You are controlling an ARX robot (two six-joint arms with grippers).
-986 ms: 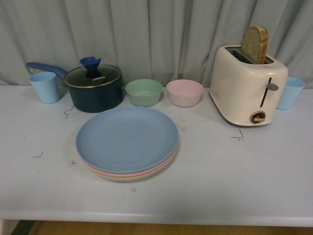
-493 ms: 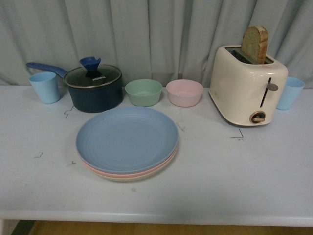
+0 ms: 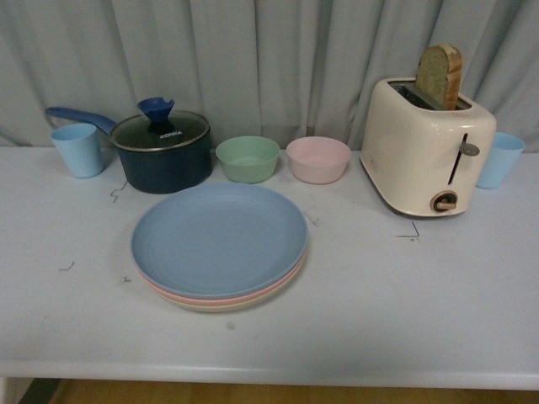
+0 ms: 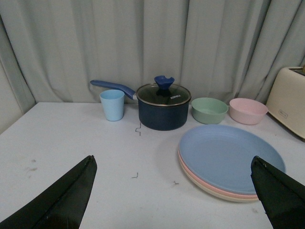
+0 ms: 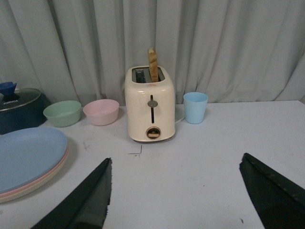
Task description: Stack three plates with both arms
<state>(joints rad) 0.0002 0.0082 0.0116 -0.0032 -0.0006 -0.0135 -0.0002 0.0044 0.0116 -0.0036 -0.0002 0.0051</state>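
Note:
The three plates lie in one stack on the white table, left of centre. The blue plate (image 3: 219, 238) is on top, the pink plate (image 3: 282, 284) shows as a thin rim under it, and the beige plate (image 3: 253, 304) is at the bottom. The stack also shows in the left wrist view (image 4: 228, 157) and at the edge of the right wrist view (image 5: 28, 157). Neither arm shows in the front view. My left gripper (image 4: 174, 191) is open and empty, short of the stack. My right gripper (image 5: 176, 188) is open and empty over bare table before the toaster.
Behind the stack stand a dark blue lidded pot (image 3: 162, 150), a green bowl (image 3: 248, 158) and a pink bowl (image 3: 318, 159). A cream toaster (image 3: 425, 147) with a bread slice stands at the right. Light blue cups stand at far left (image 3: 79, 150) and far right (image 3: 500, 160).

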